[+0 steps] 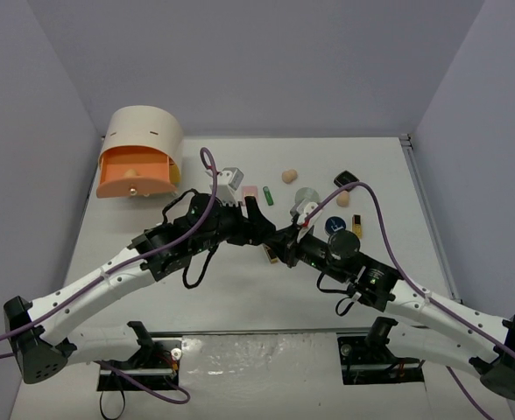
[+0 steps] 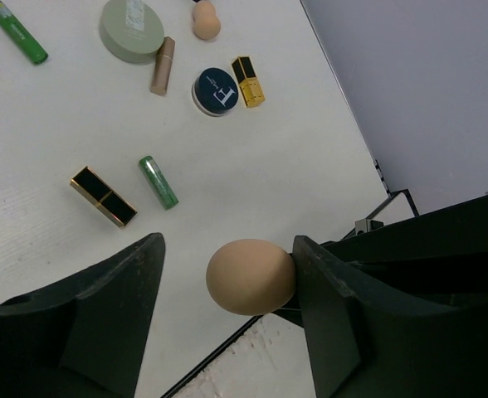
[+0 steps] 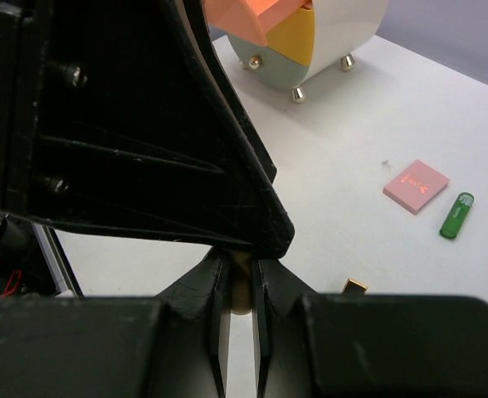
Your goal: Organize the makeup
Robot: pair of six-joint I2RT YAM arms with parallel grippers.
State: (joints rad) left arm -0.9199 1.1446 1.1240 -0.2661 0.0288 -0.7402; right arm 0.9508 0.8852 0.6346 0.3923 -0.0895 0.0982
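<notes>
Mid table (image 1: 240, 302), the two grippers meet. R gripper (image 3: 240, 274) is pressed together on a peach sponge (image 2: 251, 276) — in its own cam only a beige sliver shows betw its fingers. L gripper (image 2: 227, 249) is spread round that same sponge: one finger (image 2: 335, 307) touches it, the other stands apart w/ a gap. The sponge is held up off the surface.

Just beyond, lying flat: a gold-black tube (image 2: 103, 196) beside a glittery green tube (image 2: 158, 182). Further on, toward the right edge, a blue compact (image 2: 216, 91) sits right against a 2nd gold-black tube (image 2: 247, 80). Past those: a sage compact (image 2: 132, 31) w/ a brown tube (image 2: 163, 65) beside it, a 2nd sponge (image 2: 205, 22), a bright green tube (image 2: 16, 31) and a pink square (image 1: 250, 192). A black compact (image 1: 346, 178) lies nearer the far right corner. Far left corner — a cream drum box (image 1: 144, 131), orange drawer (image 1: 135, 175) pulled out
</notes>
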